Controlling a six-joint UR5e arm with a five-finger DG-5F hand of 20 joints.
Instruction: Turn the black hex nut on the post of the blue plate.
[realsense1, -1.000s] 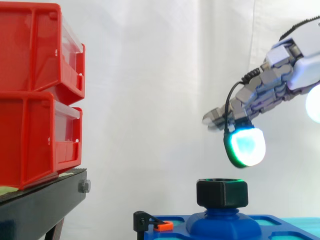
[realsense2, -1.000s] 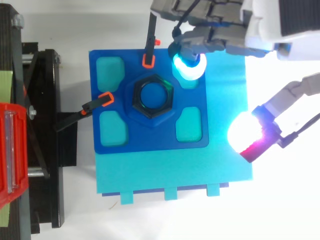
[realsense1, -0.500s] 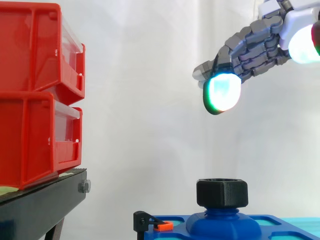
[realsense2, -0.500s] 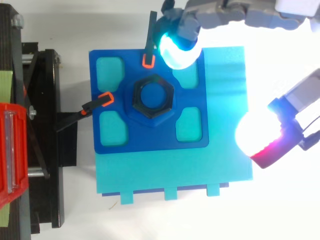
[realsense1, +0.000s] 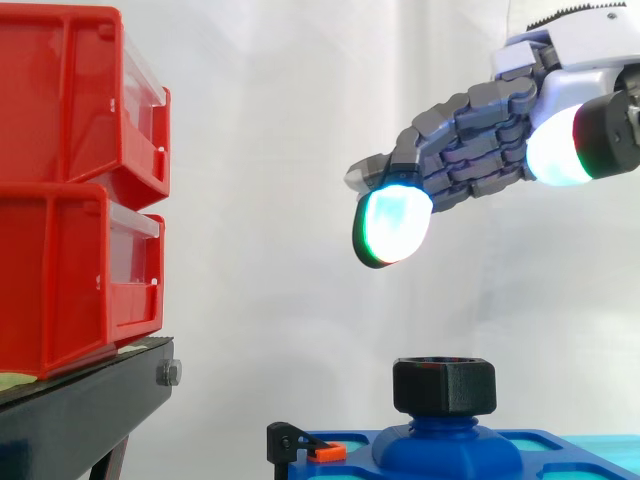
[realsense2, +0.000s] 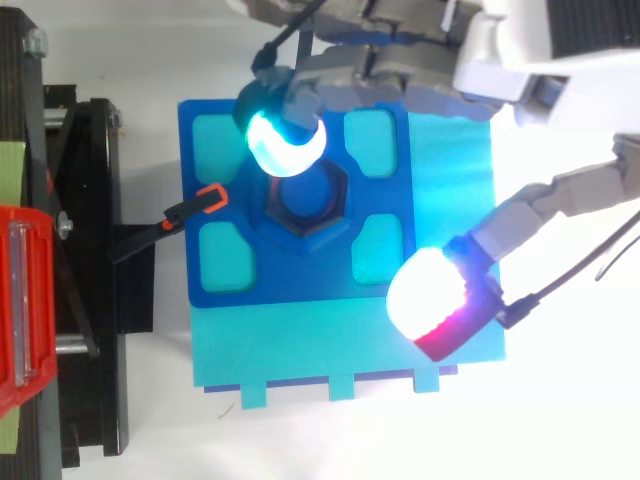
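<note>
Side view, places taken from the black hex nut. Far left of the nut and higher: two red bins, one stacked on the other, on a black stand. Low and just left of the nut: an orange clip on a small black clamp at the plate's edge. The nut itself sits upright on the blue post; nothing touches it. Above the nut, with clear air between: the hand, coming in from the upper right before the white curtain; fingers stretched forward, only slightly bent, holding nothing. The foremost fingertip pad, cyan-white with a green rim, hangs above and a little left of the nut. The thumb pad, white with a red edge, is up and right of the nut, well apart from the fingers; the hand is spread wide.

Top view: the orange clip is just left of the nut; the nut stands at the middle of the blue plate. The cyan pad overlaps the nut's upper-left edge as seen from above. The thumb pad lies to the nut's lower right, over the plate's corner and the teal board beneath the plate.
</note>
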